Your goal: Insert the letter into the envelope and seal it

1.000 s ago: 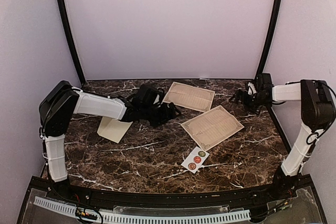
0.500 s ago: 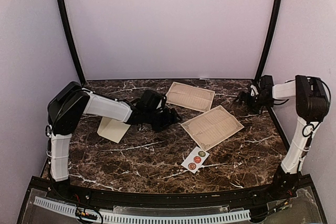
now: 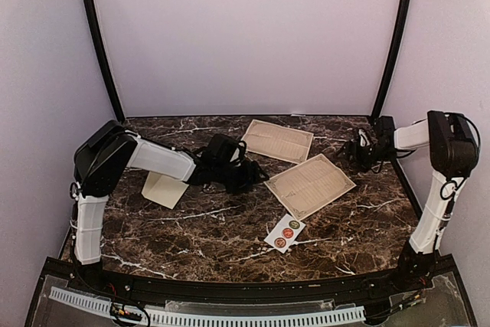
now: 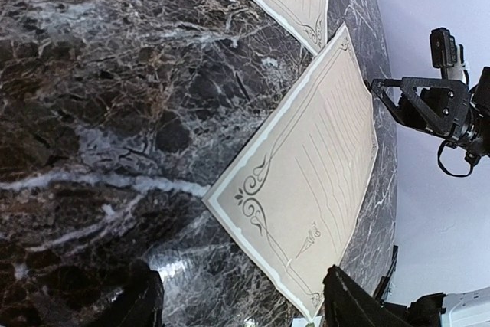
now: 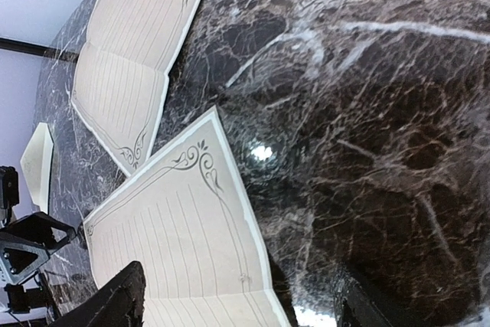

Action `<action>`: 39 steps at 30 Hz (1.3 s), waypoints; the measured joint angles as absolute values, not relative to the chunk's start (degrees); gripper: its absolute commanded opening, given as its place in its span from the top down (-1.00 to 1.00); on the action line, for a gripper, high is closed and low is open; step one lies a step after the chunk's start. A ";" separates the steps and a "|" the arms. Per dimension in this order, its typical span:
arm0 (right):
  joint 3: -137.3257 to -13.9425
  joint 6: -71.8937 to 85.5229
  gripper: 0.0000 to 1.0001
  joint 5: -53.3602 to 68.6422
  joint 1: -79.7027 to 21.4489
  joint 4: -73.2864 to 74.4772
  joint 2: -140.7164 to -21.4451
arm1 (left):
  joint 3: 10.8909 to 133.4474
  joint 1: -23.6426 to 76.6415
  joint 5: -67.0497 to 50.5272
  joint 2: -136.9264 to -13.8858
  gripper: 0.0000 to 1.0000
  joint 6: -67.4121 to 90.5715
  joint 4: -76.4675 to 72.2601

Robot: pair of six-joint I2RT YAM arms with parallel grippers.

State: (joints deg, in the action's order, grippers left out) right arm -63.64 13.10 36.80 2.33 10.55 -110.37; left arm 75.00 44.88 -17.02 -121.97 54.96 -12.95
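Envelope [image 3: 166, 188] is lying flat on the dark marble counter [image 3: 214, 227] at the left, with its far edge hidden under my left forearm. My left end effector [image 3: 249, 176] is hovering low over the bare counter, fingers [image 4: 145, 296] standing wide apart and gripping nothing. It is pointing at the corner of the nearer bordered sheet [image 3: 310, 184]. My right end effector [image 3: 354, 147] is hanging near the far right corner, also spread wide and gripping nothing, facing the same sheet from its other side. The farther bordered sheet [image 3: 276, 140] is lying just beyond the nearer one. A sticker strip [image 3: 285, 232] is resting near the front, touching the nearer sheet's front corner.
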 measured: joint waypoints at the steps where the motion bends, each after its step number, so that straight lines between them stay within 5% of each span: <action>1: -62.98 12.97 -0.57 37.15 2.04 10.26 -110.08 | 75.02 45.04 -17.26 -122.21 -0.40 55.11 -13.50; 27: -51.35 15.29 -0.18 51.16 -2.81 7.84 -105.78 | 75.61 45.93 -18.63 -123.33 -0.39 55.57 -15.35; 33: -49.69 17.28 0.13 53.10 -3.01 7.25 -105.75 | 75.61 45.93 -18.63 -123.33 -0.39 55.57 -15.33; 39: -49.28 18.35 0.73 54.24 -3.01 7.01 -105.30 | 75.68 45.93 -18.61 -123.33 -0.38 55.55 -15.27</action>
State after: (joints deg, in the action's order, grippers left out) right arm -49.28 18.35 54.24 -3.01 7.01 -105.30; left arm 75.68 45.93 -18.61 -123.33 55.55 -15.27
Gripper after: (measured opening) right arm 0.263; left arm 0.694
